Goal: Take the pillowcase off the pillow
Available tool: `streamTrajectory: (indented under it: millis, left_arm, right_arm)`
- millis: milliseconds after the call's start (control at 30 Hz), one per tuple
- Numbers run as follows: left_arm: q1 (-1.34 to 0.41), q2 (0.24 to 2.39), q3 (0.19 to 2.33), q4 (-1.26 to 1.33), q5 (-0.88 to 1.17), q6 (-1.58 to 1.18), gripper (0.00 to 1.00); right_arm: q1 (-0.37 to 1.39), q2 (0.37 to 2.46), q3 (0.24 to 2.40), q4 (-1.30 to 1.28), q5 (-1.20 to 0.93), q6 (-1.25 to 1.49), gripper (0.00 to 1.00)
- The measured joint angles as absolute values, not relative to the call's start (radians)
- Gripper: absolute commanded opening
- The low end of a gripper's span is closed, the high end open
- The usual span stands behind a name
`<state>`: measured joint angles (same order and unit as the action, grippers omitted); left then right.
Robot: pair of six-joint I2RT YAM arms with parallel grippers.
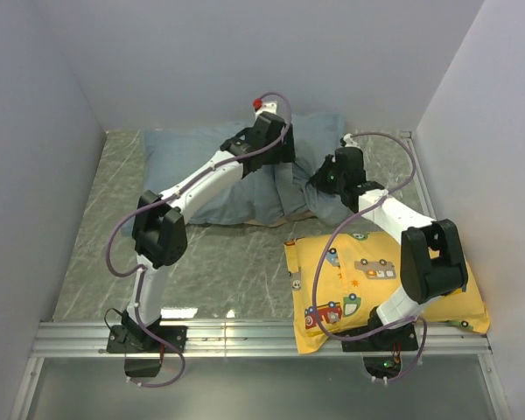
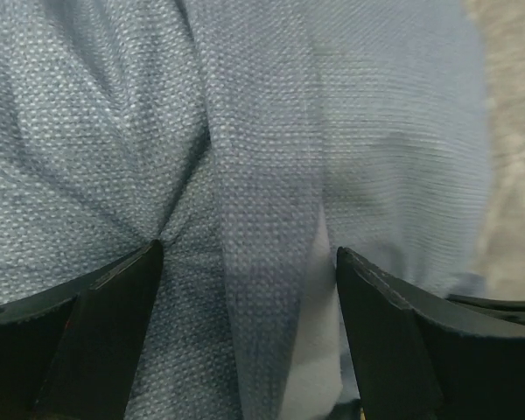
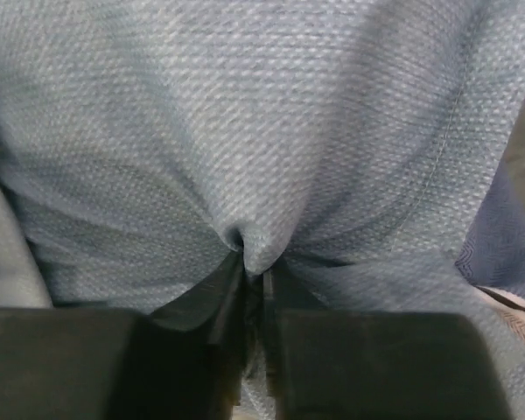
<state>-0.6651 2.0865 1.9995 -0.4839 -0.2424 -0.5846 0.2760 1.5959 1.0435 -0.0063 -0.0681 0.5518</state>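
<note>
Grey marbled table (image 1: 236,254) carries the pillowcase (image 1: 192,166) along its far side. The long axis runs left to right, and the right end is bunched toward the near edge. A yellow printed pillow (image 1: 367,262) lies near right. The left gripper (image 2: 247,254) is spread, straddling a fabric fold. The right gripper (image 3: 249,267) is pressed together, pinching a tuck of pillowcase.

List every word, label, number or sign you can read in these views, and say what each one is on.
No text can be read in any view.
Yellow pillow: cartoon vehicle pictures only; any lettering on them is too small to tell.
Pillowcase: plain woven cloth in both wrist views, with no tag or print showing.
</note>
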Motion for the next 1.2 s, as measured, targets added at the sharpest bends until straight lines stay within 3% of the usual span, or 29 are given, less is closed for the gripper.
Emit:
streamTrajectory:
  millis: [100,200,233,333,533,733,900,933,967,1033,1067,1133,1200]
  left_arm:
    - [-0.694,2.099,2.000,-0.514,-0.327,-0.560,0.83]
    - [-0.716,2.094,2.008,-0.529,-0.411,-0.534,0.57]
    - [-0.720,2.094,2.010,-0.541,-0.434,-0.530,0.34]
    - [-0.722,2.094,2.012,-0.579,-0.490,-0.522,0.10]
    - [-0.634,1.951,1.844,-0.582,-0.473,-0.543,0.00]
    - [-0.370,1.670,1.589,-0.568,-0.331,-0.601,0.01]
    - [-0.311,1.565,1.421,-0.530,-0.239,-0.625,0.01]
    - [-0.315,1.559,1.393,-0.511,-0.227,-0.632,0.01]
    - [-0.319,1.553,1.360,-0.480,-0.218,-0.643,0.00]
    - [-0.325,1.548,1.297,-0.424,-0.197,-0.667,0.00]
    - [-0.325,1.548,1.271,-0.397,-0.195,-0.678,0.00]
    - [-0.324,1.548,1.229,-0.344,-0.192,-0.703,0.00]
    - [-0.318,1.546,1.195,-0.287,-0.191,-0.725,0.01]
  right_arm:
    - [0.278,1.596,1.013,0.032,-0.088,0.573,0.00]
    - [0.279,1.596,1.007,0.053,-0.099,0.587,0.00]
    - [0.279,1.596,1.007,0.054,-0.098,0.589,0.00]
    - [0.279,1.596,1.006,0.056,-0.093,0.596,0.00]
    - [0.274,1.594,0.973,0.091,-0.093,0.624,0.00]
    - [0.259,1.583,0.940,0.167,-0.162,0.681,0.00]
    - [0.267,1.579,0.937,0.170,-0.211,0.686,0.02]
    - [0.267,1.578,0.937,0.161,-0.204,0.682,0.07]
    - [0.269,1.575,0.939,0.146,-0.189,0.672,0.22]
    - [0.283,1.565,0.957,0.083,-0.132,0.645,0.40]
    - [0.297,1.554,0.971,0.044,-0.087,0.625,0.57]
    - [0.337,1.528,1.010,-0.042,0.021,0.579,0.70]
    - [0.393,1.501,1.057,-0.112,0.123,0.538,0.75]
